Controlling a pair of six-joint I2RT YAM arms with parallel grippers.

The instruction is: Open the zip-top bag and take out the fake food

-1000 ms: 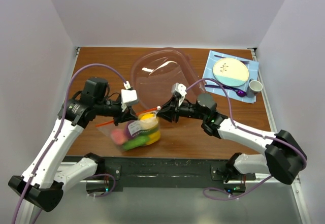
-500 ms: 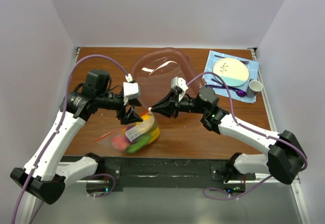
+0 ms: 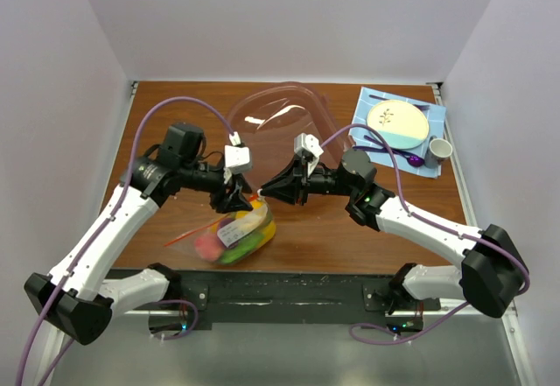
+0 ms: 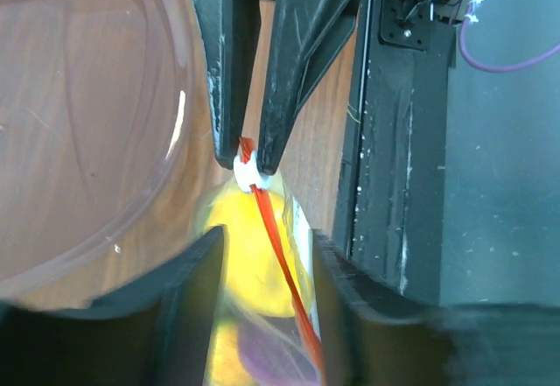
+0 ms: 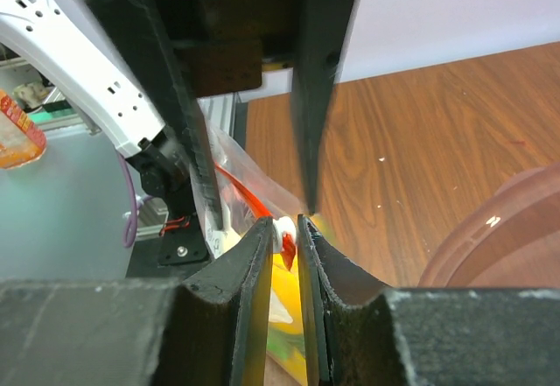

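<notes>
The bag [image 3: 226, 233] lies on the bench [image 3: 175, 115] near its front edge, stuffed with the food [image 3: 210, 244], its mouth turned up toward the two arms. The right gripper [image 5: 283, 227] is nipped narrow on the white tab at the end of the red zip strip [image 4: 276, 246]. The left gripper [image 4: 267, 237] stands apart over the mouth, holding nothing.

That pinch looks slight. A sharp pull could slip the tab free. If the left gripper closes on both walls of the bag, or on the yellow fruit under them, the mouth would stay shut and the whole bag would simply lift or drag.

From above the two grippers look nose to nose, with the bowl [image 3: 280, 128] behind them. The wrist views show more clearly the tab caught and the left fingers [image 5: 175, 123] spread.
</notes>
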